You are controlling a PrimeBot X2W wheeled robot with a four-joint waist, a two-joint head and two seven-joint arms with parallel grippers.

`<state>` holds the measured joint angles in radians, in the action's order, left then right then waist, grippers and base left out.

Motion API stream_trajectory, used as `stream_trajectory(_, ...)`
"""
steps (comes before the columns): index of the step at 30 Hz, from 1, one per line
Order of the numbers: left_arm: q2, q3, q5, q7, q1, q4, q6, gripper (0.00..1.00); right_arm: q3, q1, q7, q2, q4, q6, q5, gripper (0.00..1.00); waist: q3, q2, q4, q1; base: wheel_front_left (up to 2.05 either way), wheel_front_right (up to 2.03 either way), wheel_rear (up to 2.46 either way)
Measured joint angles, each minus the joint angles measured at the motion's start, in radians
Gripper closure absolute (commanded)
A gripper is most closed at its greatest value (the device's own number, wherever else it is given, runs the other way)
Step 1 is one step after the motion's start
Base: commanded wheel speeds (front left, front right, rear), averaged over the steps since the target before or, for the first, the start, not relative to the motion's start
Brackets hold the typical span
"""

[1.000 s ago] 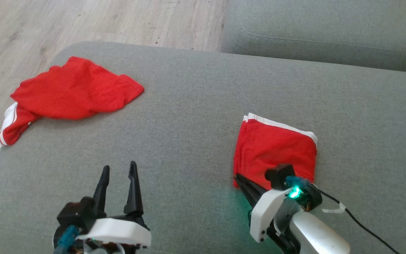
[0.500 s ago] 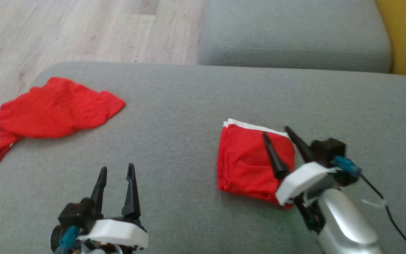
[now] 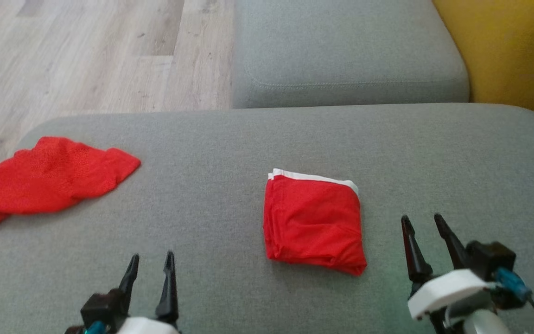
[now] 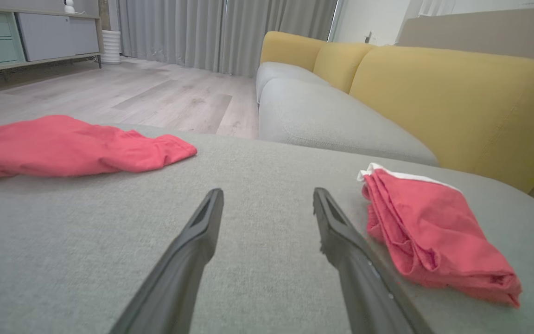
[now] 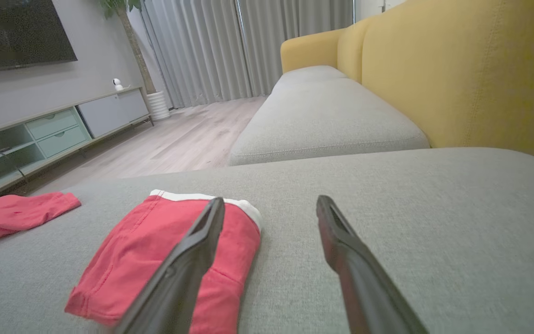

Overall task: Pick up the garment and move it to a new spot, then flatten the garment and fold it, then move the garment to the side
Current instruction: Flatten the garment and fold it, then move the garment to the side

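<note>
Since seemingly done folding, holds left gripper (image 3: 152, 255) and right gripper (image 3: 421, 217) spread empty, clear of folded garment (image 3: 313, 222) on cushion (image 3: 248, 148), to avoid disturbing it.

Home living room: yellow-backed sofa (image 5: 457, 69), wall television (image 5: 16, 32), curtains (image 5: 230, 46), low sideboard (image 5: 63, 125)

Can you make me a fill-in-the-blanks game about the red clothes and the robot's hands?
The folded garment has a ____ band along one edge. The left gripper and the right gripper are both ____, holding nothing. The crumpled garment lies toward the robot's ____ of the folded one.
Missing words: white; open; left.
</note>
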<state>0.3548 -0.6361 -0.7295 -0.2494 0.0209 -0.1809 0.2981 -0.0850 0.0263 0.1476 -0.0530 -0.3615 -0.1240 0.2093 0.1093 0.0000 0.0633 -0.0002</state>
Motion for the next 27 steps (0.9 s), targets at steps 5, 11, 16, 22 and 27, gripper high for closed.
stream_trajectory(5, 0.019, 0.010, 0.000, 0.000, -0.024, -0.021, 0.001, 0.00, 0.010, -0.056, -0.016, 0.006, 0.051, 0.000, -0.001, 0.00, 0.012, 0.0000, -0.006, 0.0000, 0.00, 0.00, 0.00)
stream_trajectory(11, 0.019, 0.031, 0.000, 0.000, -0.031, -0.021, 0.001, 0.00, 0.022, -0.083, -0.032, 0.006, 0.066, 0.000, -0.001, 0.00, 0.019, 0.0000, -0.002, 0.0001, 0.00, 0.00, 0.00)
stream_trajectory(16, 0.019, 0.037, 0.000, 0.000, -0.048, -0.021, 0.001, 0.00, 0.024, -0.083, -0.044, 0.007, 0.073, 0.000, -0.001, 0.00, 0.023, 0.0000, 0.007, 0.0001, 0.00, 0.00, 0.00)
stream_trajectory(22, 0.018, 0.037, 0.002, 0.000, -0.052, -0.020, 0.001, 0.00, 0.024, -0.099, -0.054, 0.007, 0.073, 0.000, -0.009, 0.00, 0.026, 0.0000, 0.015, 0.0002, 0.00, 0.00, 0.00)
stream_trajectory(27, 0.018, 0.037, 0.010, 0.000, -0.052, -0.010, 0.001, 0.00, 0.028, -0.103, -0.070, 0.007, 0.063, 0.000, -0.032, 0.00, 0.025, 0.0000, 0.021, 0.0002, 0.00, 0.00, 0.00)
